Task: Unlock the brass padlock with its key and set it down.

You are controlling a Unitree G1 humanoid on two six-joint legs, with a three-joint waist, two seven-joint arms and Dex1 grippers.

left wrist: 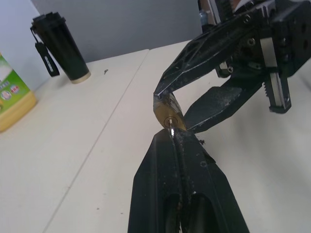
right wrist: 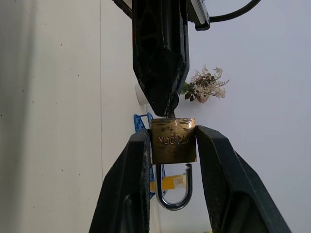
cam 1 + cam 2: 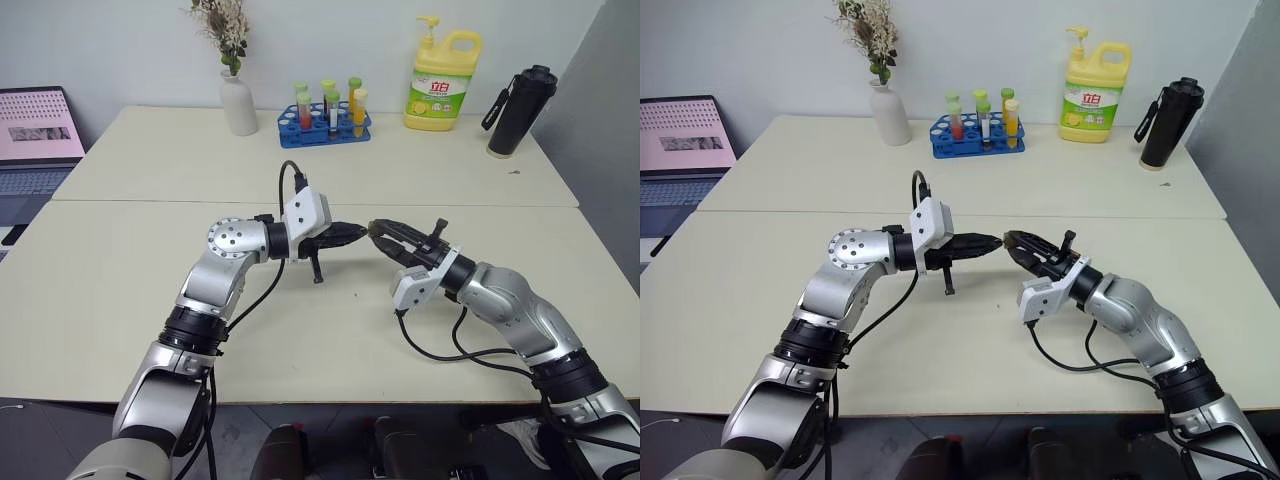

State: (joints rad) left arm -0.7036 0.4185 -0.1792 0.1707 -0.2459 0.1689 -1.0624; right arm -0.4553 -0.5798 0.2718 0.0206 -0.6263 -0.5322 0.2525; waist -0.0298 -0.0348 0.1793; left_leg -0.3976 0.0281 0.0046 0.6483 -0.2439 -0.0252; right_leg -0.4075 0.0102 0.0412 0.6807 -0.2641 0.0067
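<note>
Above the cream worktop, well clear of the vase, tube rack, detergent bottle and black flask along its far edge, the right tool clamps the brass padlock; the closed left tool pinches the key at its keyhole.

The right claw grips the brass padlock by its two flat sides, one black finger pressed against each side of the lock body. The padlock's silver shackle hangs between the fingers toward the wrist; one of its legs ends free, apart from the body, so the shackle stands open. Against the padlock's far edge, opposite the shackle, the left claw meets it tip-first with its fingers pressed together, and a sliver of the key shows between that tip and the lock. Behind the padlock stand a white vase with dried flowers, a blue rack and the pale tabletop.
</note>
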